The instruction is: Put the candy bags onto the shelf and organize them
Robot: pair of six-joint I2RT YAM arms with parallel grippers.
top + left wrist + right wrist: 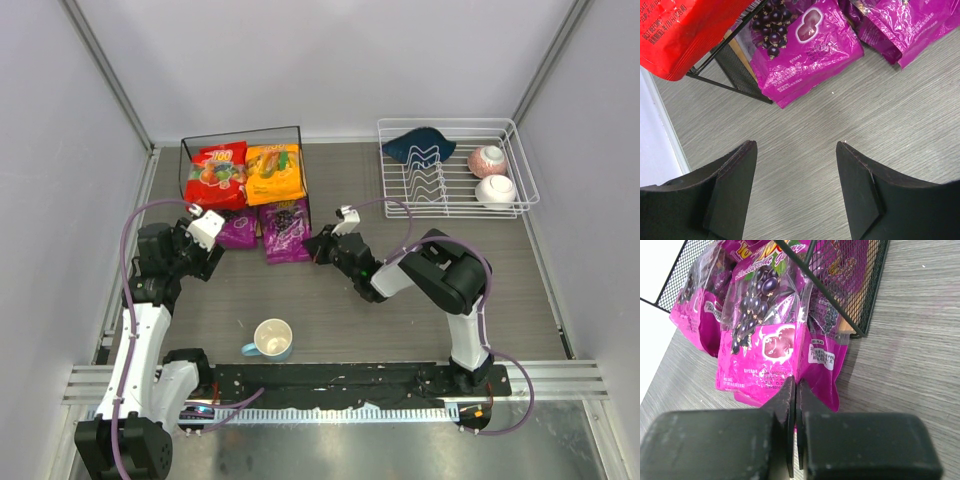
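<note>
The shelf [241,132] stands at the back left. A red candy bag [217,172] and an orange-yellow candy bag [275,172] lie on its top board. Two purple candy bags [240,231] [286,230] lie at its lower level, sticking out forward onto the table. My right gripper [322,244] is at the right purple bag's edge. In the right wrist view its jaws [796,385] are shut at a crease in that bag [765,340]. My left gripper [213,243] [796,145] is open and empty, just short of the left purple bag [805,45].
A white wire dish rack [520,150] at the back right holds a dark blue cloth [418,145] and two bowls [487,159] [495,190]. A mug [272,339] stands near the front between the arms. Walls close in the left, back and right.
</note>
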